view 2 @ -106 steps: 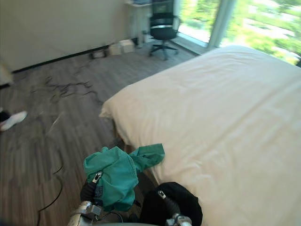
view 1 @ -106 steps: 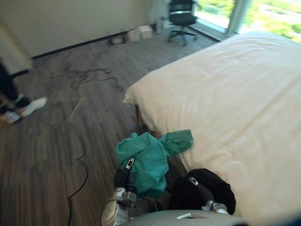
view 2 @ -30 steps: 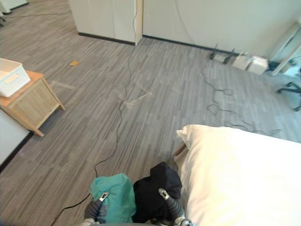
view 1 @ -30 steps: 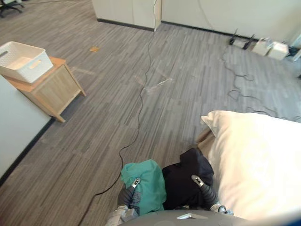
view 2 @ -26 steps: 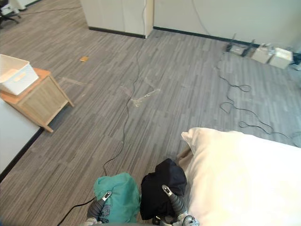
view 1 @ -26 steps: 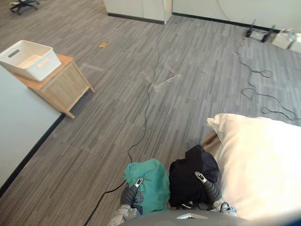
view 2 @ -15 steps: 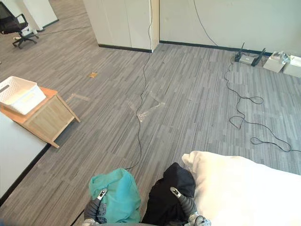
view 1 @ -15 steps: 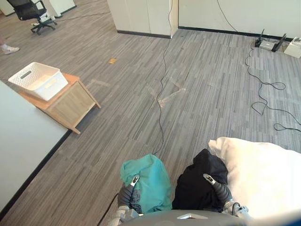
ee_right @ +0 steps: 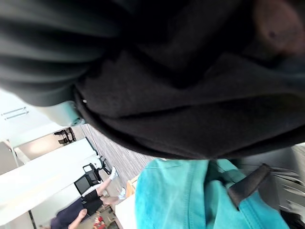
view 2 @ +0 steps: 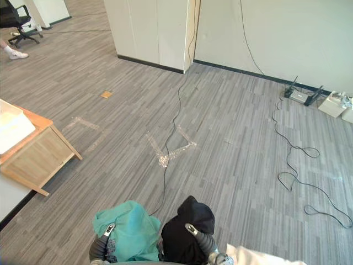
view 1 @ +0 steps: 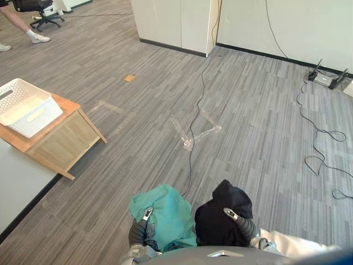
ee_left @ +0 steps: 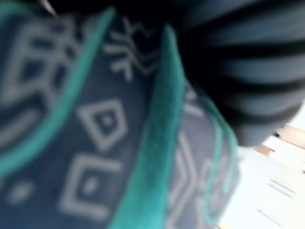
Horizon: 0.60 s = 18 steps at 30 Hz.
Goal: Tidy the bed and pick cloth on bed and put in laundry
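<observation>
A teal cloth (view 1: 168, 215) with a patterned band (ee_left: 95, 143) is bunched over my left hand (view 1: 139, 233) at the bottom of the eye views. Right beside it, a black cloth (view 1: 220, 218) covers my right hand (view 1: 244, 224); it also shows up close as the black cloth (ee_right: 190, 95) in the right wrist view. Both bundles are carried above the grey floor. A white laundry basket (view 1: 43, 120) stands on a low wooden table (view 1: 60, 141) at the left. A white corner of the bed (view 1: 292, 244) shows at the lower right.
A black cable (view 1: 194, 124) runs across the floor over tape marks (view 1: 190, 138). More cables and a router (view 1: 328, 80) lie at the right by the wall. A person's legs (view 1: 22, 25) and an office chair (view 1: 38, 6) are at the far left.
The camera has swung away from the bed toward the open floor and the table with the basket. Both cloths stay bunched on the hands.
</observation>
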{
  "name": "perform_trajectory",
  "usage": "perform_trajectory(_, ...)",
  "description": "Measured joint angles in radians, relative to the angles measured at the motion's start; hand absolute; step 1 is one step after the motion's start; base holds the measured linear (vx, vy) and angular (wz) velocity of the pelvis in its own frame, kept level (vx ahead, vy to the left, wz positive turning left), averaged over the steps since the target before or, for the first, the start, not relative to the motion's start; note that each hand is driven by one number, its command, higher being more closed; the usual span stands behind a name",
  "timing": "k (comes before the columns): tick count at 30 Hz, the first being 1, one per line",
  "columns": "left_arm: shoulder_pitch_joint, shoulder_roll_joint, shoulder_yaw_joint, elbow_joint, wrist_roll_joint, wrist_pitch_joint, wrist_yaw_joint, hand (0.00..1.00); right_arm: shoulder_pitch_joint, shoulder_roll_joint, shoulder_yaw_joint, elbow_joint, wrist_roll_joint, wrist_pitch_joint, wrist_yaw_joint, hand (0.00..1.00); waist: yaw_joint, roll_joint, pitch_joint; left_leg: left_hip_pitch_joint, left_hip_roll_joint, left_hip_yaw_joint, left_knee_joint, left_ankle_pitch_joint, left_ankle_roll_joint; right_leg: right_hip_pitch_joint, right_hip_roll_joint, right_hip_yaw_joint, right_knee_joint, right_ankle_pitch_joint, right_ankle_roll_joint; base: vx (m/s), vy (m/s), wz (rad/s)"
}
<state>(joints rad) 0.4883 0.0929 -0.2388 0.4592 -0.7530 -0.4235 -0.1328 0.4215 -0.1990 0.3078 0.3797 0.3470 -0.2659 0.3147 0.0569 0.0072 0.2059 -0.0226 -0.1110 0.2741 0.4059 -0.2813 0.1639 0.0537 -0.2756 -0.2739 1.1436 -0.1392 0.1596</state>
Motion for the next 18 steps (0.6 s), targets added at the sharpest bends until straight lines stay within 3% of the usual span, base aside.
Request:
perform_trajectory(1,0.002,-0.003,-0.011,-0.001,0.0,0.0,0.01,1.0,0.01,0.0,0.002,0.0,0.001,0.002,-0.013,1.0,-0.009,0.014,0.008,0.049,-0.001,-0.024,-0.036,0.0,-0.001,-0.036,-0.021,-0.033,0.013,-0.03,-0.049,0.41,0.075,0.65)
perform_trajectory(2,0.002,-0.001,-0.021,-0.004,0.0,0.0,0.017,1.0,0.019,0.0,0.014,0.0,0.002,0.002,-0.025,1.0,-0.014,0.021,0.01,0.106,-0.002,-0.057,-0.075,0.003,-0.001,-0.083,-0.03,-0.06,-0.009,-0.058,-0.065,0.49,0.05,0.78)
perform_trajectory(5,-0.008,0.013,-0.038,-0.006,0.0,0.019,0.049,1.0,0.024,0.004,0.038,-0.001,0.006,-0.003,-0.045,1.0,-0.026,0.006,0.012,0.202,-0.007,-0.156,-0.134,0.0,-0.009,-0.171,-0.033,-0.11,-0.252,-0.143,-0.065,0.4,-0.061,0.91)
perform_trajectory(7,-0.03,0.013,-0.037,-0.004,0.0,0.036,0.062,1.0,0.011,0.002,0.036,0.012,0.014,-0.002,-0.047,1.0,-0.023,-0.001,0.018,0.242,0.007,-0.213,-0.145,-0.013,-0.047,-0.182,0.002,-0.129,-0.503,-0.131,-0.073,0.49,-0.18,0.99)
perform_trajectory(9,-0.044,0.013,-0.038,-0.004,0.0,0.05,0.069,1.0,-0.003,0.002,0.032,0.011,0.032,0.001,-0.05,1.0,-0.024,0.011,0.022,0.279,0.047,-0.272,-0.143,-0.043,-0.1,-0.198,0.054,-0.116,-0.765,-0.02,-0.093,0.41,-0.177,0.97)
perform_trajectory(12,-0.037,0.021,-0.037,-0.002,0.0,0.049,0.068,1.0,-0.02,0.004,0.032,0.004,0.037,0.013,-0.041,1.0,-0.021,0.013,0.025,0.32,0.089,-0.308,-0.141,-0.078,-0.163,-0.232,0.102,-0.061,-0.92,0.155,-0.092,0.43,-0.252,0.66)
perform_trajectory(13,-0.026,0.031,-0.037,-0.002,0.0,0.049,0.068,1.0,-0.025,0.005,0.032,-0.006,0.04,0.02,-0.038,1.0,-0.016,0.002,0.028,0.348,0.097,-0.32,-0.135,-0.1,-0.2,-0.238,0.107,-0.055,-0.928,0.23,-0.127,0.47,-0.335,0.52)
perform_trajectory(14,-0.036,0.029,-0.034,0.024,0.0,0.052,0.067,1.0,-0.03,-0.003,0.025,-0.008,0.044,0.024,-0.038,1.0,-0.022,0.014,0.029,0.368,0.127,-0.338,-0.107,-0.132,-0.228,-0.238,0.114,-0.072,-0.873,0.23,-0.184,0.47,-0.335,0.45)
perform_trajectory(15,-0.038,0.016,-0.033,0.025,0.0,0.052,0.066,1.0,-0.032,-0.016,0.021,-0.037,0.044,0.034,-0.037,1.0,-0.021,0.043,0.035,0.364,0.157,-0.34,-0.085,-0.131,-0.234,-0.239,0.126,-0.089,-0.829,0.206,-0.207,0.47,-0.353,0.52)
perform_trajectory(16,-0.034,0.009,-0.032,0.023,0.0,0.044,0.051,1.0,-0.049,-0.024,0.003,-0.045,0.054,0.032,-0.038,1.0,-0.028,0.053,0.038,0.348,0.178,-0.334,-0.035,-0.103,-0.235,-0.246,0.125,-0.1,-0.761,0.121,-0.2,0.46,-0.363,0.4)
perform_trajectory(18,-0.028,-0.004,-0.026,0.023,-0.003,0.044,0.034,1.0,-0.079,-0.037,-0.006,-0.039,0.054,0.033,-0.042,1.0,-0.039,0.064,0.036,0.281,0.205,-0.33,0.119,-0.045,-0.221,-0.23,0.138,-0.127,-0.729,0.041,-0.218,0.45,-0.421,0.29)
